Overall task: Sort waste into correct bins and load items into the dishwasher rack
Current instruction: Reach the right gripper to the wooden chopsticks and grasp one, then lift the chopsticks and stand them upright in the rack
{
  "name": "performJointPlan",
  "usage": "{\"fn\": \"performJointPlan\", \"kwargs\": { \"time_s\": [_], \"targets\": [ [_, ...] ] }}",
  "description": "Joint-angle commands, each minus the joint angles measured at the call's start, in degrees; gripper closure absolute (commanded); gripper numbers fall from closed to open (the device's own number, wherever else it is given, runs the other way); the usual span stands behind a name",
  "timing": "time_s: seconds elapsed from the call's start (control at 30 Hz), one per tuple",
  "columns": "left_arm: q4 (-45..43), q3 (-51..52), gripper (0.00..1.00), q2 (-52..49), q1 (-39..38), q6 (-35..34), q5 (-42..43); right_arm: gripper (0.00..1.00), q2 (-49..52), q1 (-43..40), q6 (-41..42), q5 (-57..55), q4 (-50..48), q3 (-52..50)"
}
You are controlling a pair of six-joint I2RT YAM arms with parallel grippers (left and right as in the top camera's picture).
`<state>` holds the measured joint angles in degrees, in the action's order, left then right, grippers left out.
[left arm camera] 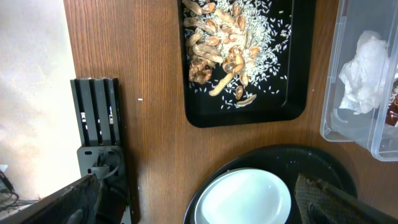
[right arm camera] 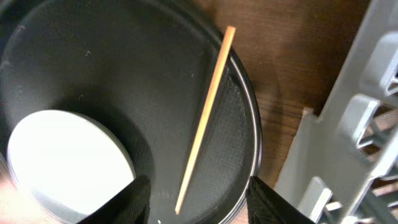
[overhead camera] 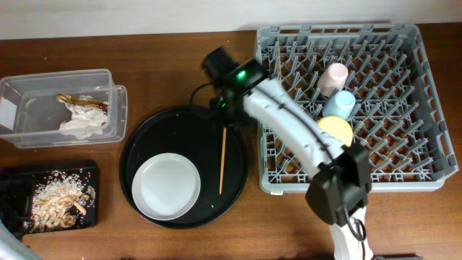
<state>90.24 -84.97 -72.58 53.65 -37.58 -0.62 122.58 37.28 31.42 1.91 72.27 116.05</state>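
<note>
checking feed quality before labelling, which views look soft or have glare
Overhead: sharp, evenly lit, no glare on the dishwasher rack. Left wrist: crisp on the food scraps, dark at the bottom corners. Right wrist: soft throughout, chopstick edges fuzzy.

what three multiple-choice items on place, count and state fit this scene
1. The thin wooden chopstick beside the white round plate lies: A in a clear tub; B on the large round black tray; C on bare wood.
2. The large square grey plastic rack holds how many small cups: A one; B two; C four.
3. The right fingers are: A shut on the chopstick; B shut on the plate; C open, empty.

B: it rests inside the tray's rim. B: one pink cup, one light blue cup. C: they stand apart, chopstick untouched.
</note>
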Motion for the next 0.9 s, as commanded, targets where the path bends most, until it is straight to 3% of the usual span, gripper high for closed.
{"fn": "performJointPlan", "kwargs": {
  "time_s": [0.0, 0.3, 0.57, 0.6, 0.63, 0.73, 0.87],
  "targets": [
    [0.07, -0.02, 0.01, 0.33, 0.0, -0.55, -0.02, 0.5, 0.61, 3.45, 7.87, -9.07, -5.64, -6.58],
    [0.07, -0.02, 0.01, 0.33, 0.0, -0.55, -0.02, 0.5, 0.7, 3.91, 9.79, -6.4, -25.07, -25.44],
    [0.09, -0.02, 0.01, 0.33, 0.0, -0.55, -0.02, 0.8, 0.7, 4.31, 11.13, -6.12, -26.56, -27.28],
    [0.07, -0.02, 0.01, 0.33, 0.0, -0.55, -0.02, 0.89, 0.68, 4.37, 11.08, -4.5, -26.95, -27.19],
    [0.07, -0.02, 0.01, 0.33, 0.0, -0.55, -0.02, 0.96, 0.55, 3.98, 11.04, -2.01, -26.56, -26.03],
    [0.07, -0.02, 0.01, 0.33, 0.0, -0.55, -0.02, 0.96, -1.46, 0.81, 8.9, -1.73, -17.94, -17.03],
    [0.07, -0.02, 0.01, 0.33, 0.0, -0.55, -0.02, 0.96, -3.87, -13.88, -14.01, -1.7, 3.04, 7.65]
  ]
}}
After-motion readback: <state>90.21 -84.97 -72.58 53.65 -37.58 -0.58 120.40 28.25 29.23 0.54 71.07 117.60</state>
